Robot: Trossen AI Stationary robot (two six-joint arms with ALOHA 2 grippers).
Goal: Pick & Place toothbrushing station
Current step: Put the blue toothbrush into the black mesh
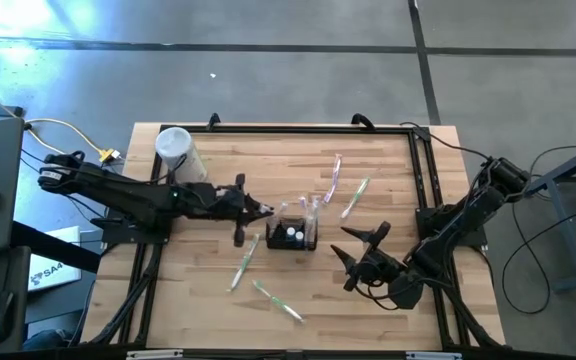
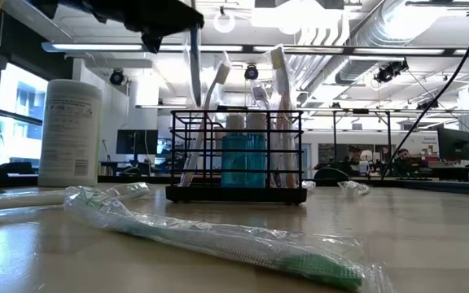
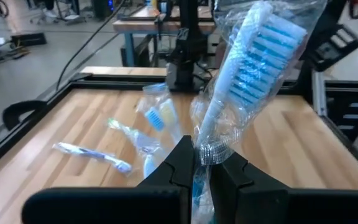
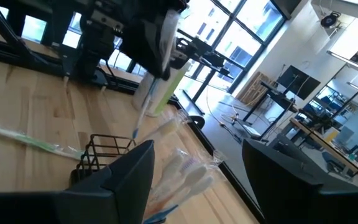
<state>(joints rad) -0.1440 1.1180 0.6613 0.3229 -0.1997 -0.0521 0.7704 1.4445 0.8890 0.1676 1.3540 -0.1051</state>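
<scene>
Looking down on the table: we see the black wire caddy (image 1: 294, 232) near the middle of the wooden table (image 1: 198, 300), with wrapped brushes already standing in it.
Caddy up close: from table height we see it (image 2: 236, 155) upright, two teal bottles (image 2: 243, 159) inside, brush heads poking above its rim.
Left gripper: we find it (image 1: 255, 210) just beside the caddy's left edge, above the table, fingers (image 3: 180, 163) pressed together on a wrapped blue toothbrush (image 3: 247, 68).
Held brush: its bristle end points up and away from the wrist; in the low view its handle (image 2: 195, 69) hangs down over the caddy's left side.
Right gripper: we spot it (image 1: 358, 248) to the right of the caddy, well apart from it, fingers spread and holding nothing.
Loose brushes: one wrapped green brush (image 1: 278, 300) lies near the front edge, another (image 1: 243, 262) left of the caddy, two more (image 1: 343, 185) behind it.
White canister: it (image 1: 178, 152) stands at the far left corner.
</scene>
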